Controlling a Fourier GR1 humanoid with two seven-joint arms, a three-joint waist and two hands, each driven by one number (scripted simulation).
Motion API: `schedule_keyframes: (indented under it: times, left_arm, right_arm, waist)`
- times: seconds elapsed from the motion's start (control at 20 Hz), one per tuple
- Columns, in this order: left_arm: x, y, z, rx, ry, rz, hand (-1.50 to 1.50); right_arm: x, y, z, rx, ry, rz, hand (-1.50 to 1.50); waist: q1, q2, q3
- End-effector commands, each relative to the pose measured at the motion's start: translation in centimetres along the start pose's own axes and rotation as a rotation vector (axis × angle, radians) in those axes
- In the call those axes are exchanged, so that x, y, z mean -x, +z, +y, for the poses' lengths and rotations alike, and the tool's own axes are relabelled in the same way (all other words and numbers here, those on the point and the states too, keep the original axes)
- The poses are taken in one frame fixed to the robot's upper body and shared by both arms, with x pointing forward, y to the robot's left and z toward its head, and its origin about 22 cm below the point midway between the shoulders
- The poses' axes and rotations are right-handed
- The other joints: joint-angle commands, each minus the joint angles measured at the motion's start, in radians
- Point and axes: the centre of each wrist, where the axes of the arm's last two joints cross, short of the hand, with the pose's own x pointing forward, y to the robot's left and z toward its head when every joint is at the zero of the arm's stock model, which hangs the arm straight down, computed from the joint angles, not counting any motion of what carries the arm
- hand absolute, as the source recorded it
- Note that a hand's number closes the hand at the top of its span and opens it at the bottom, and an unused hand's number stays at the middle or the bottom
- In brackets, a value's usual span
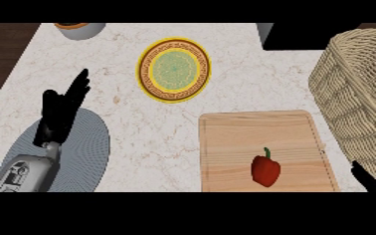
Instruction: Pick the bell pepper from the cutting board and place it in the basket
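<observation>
A red bell pepper (265,170) with a green stem lies on the wooden cutting board (235,144), toward the board's near right part. The wicker basket (349,94) stands at the right edge, just beyond the board. My left hand (62,107) rests open over the left side of the counter, fingers pointing up, far from the pepper. Only a dark tip of my right hand (363,175) shows at the lower right edge, to the right of the board and apart from the pepper.
A yellow patterned plate (174,69) lies behind the board at the centre. A grey round placemat (84,152) sits under my left forearm. A grey bowl (79,29) stands at the far left. A dark object (294,36) is at the far right.
</observation>
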Motion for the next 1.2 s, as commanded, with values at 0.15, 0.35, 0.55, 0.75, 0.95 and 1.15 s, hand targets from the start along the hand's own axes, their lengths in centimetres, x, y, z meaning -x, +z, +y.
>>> schedule_keyframes:
  times: [0.15,0.35,0.55,0.75,0.95,1.15]
  left_arm:
    - [1.1,0.3,-0.8,0.014,-0.009,0.009,0.00]
    - [-1.1,0.2,-0.7,0.006,-0.007,-0.001,0.00]
    - [-1.1,-0.2,-1.1,0.004,0.009,0.000,0.00]
    - [0.7,-0.5,-1.0,-0.008,-0.010,-0.003,0.00]
    - [-0.1,1.3,-0.8,0.007,-0.001,-0.005,0.00]
    - [-0.7,-1.1,1.2,-0.001,0.011,0.003,0.00]
  right_arm:
    - [0.3,-0.4,1.9,0.064,0.058,0.020,-1.50]
    - [1.8,-1.2,3.9,0.047,0.006,0.001,-1.50]
    - [1.9,-3.5,5.7,0.022,0.009,-0.003,-1.50]
    - [3.2,-4.3,7.6,0.010,0.036,-0.006,-1.50]
    - [4.1,-5.7,6.6,0.028,0.026,0.005,-1.50]
    - [2.6,-6.0,7.8,0.034,0.037,-0.008,-1.50]
  waist:
    - [0.003,0.000,0.000]
    - [0.004,0.000,0.001]
    - [0.008,0.001,0.001]
    - [0.005,0.001,0.001]
    - [0.009,0.001,0.001]
    - [0.005,0.001,0.000]
